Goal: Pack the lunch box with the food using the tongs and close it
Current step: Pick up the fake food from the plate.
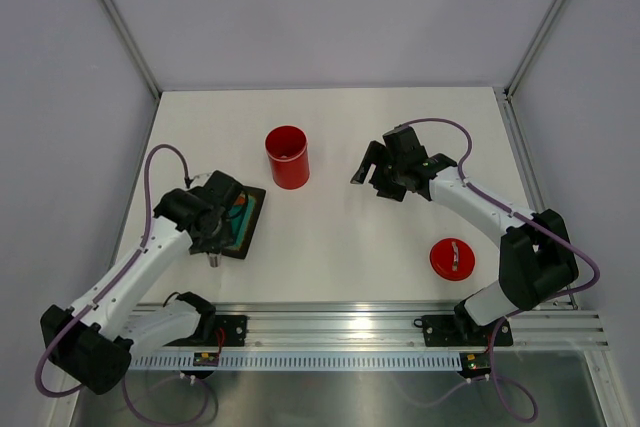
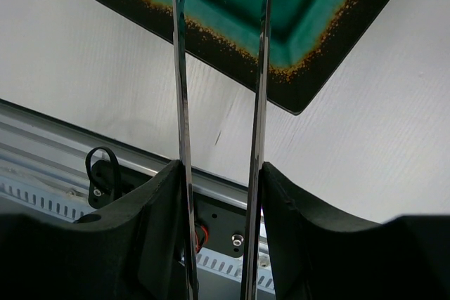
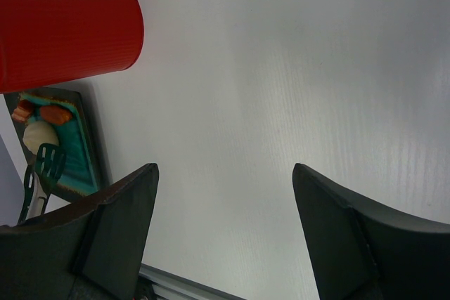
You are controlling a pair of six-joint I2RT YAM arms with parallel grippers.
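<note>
From above, the left gripper (image 1: 214, 235) is hiding most of the tray (image 1: 252, 215) and its food (image 3: 39, 135). Over the tray, the tongs (image 2: 181, 103) are running past the picture's top edge, tips unseen.

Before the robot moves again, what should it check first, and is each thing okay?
1. The tongs are held in the left gripper: ok, both strips sit between its fingers.
2. The lunch box is upright and open: ok.
3. The lid is out of the way: ok, it lies flat, well apart from the lunch box.
4. The food is waiting on the tray: ok, orange and cream pieces lie there.
5. A piece is pinched in the tong tips: cannot tell, the tips run out of view.
6. The right gripper is free: ok, open and empty.
</note>
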